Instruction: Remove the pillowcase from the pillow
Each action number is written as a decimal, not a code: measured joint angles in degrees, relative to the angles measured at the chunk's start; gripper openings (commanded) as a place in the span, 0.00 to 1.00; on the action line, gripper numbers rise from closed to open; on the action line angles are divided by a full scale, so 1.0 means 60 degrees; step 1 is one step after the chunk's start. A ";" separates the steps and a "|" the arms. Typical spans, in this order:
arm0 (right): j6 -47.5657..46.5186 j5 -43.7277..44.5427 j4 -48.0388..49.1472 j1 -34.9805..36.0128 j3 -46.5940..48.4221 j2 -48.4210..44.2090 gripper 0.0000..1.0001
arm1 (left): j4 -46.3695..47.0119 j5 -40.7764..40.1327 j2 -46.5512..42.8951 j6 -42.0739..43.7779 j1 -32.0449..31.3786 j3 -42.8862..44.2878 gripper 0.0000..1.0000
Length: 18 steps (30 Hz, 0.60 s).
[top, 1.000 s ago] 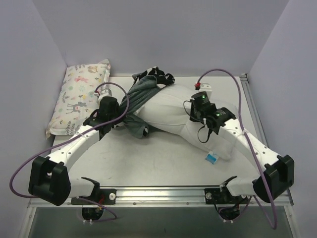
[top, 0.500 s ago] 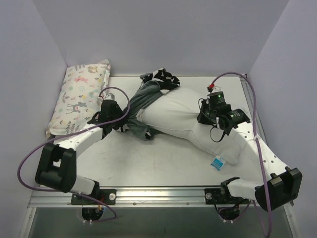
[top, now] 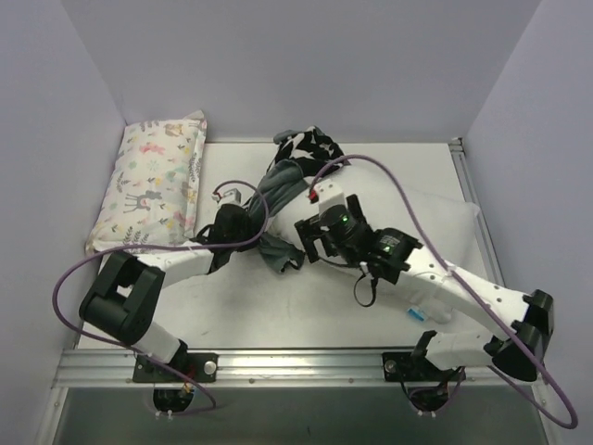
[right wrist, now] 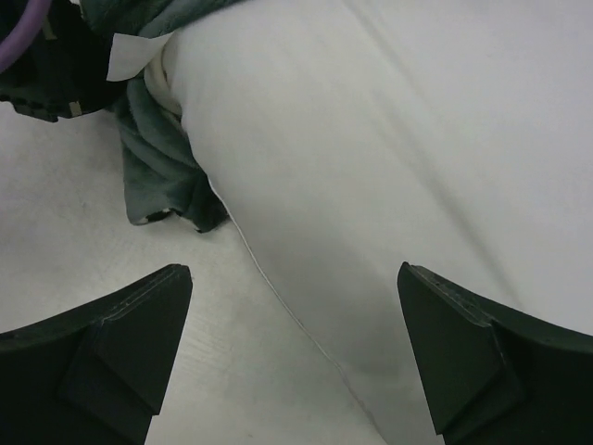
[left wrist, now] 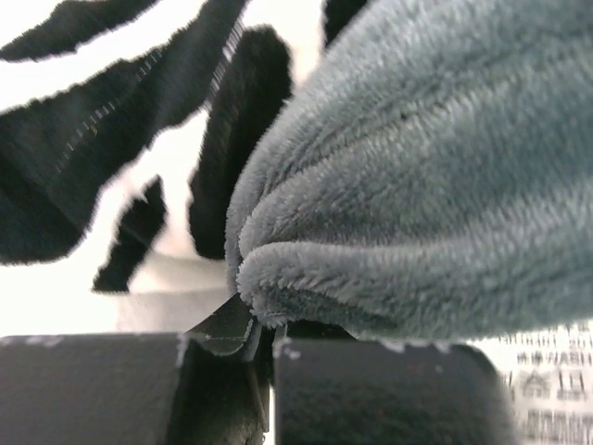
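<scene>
The dark grey-green plush pillowcase (top: 278,183) is bunched round the left end of the white pillow (top: 435,218), with its black-and-white patterned inner side (top: 306,146) turned out at the far end. My left gripper (top: 248,225) is shut on a fold of the pillowcase (left wrist: 435,185), which fills the left wrist view above the gripper (left wrist: 269,343). My right gripper (top: 306,243) stands wide open just above the pillow's near seam. In the right wrist view the gripper (right wrist: 296,352) has nothing between its fingers; the pillow (right wrist: 389,130) and a lump of pillowcase (right wrist: 162,176) lie ahead.
A smaller pillow with a pastel deer-and-flower print (top: 153,181) leans at the left wall. Purple cables loop over both arms. Walls close in the table (top: 278,306) on the left, back and right; a metal rail (top: 296,363) runs along the near edge.
My right gripper has let go of the pillow, opened wide and swung left to the pillowcase end. The pillow has shifted right. My left gripper moved slightly right, still shut on the fabric.
</scene>
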 measured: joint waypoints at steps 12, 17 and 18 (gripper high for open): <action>-0.0761 0.3111 0.0521 0.0324 0.1020 0.5311 0.04 | -0.0277 -0.0033 -0.1712 -0.0353 -0.0554 -0.0943 0.00; 0.0058 0.3206 0.0404 -0.0135 0.1082 0.5020 0.00 | -0.0783 -0.0321 -0.2382 -0.0510 -0.0612 -0.0929 0.00; 0.0222 0.3020 0.0481 -0.0248 0.0845 0.4707 0.00 | -0.0922 -0.0404 -0.2539 -0.0561 -0.0594 -0.0896 0.00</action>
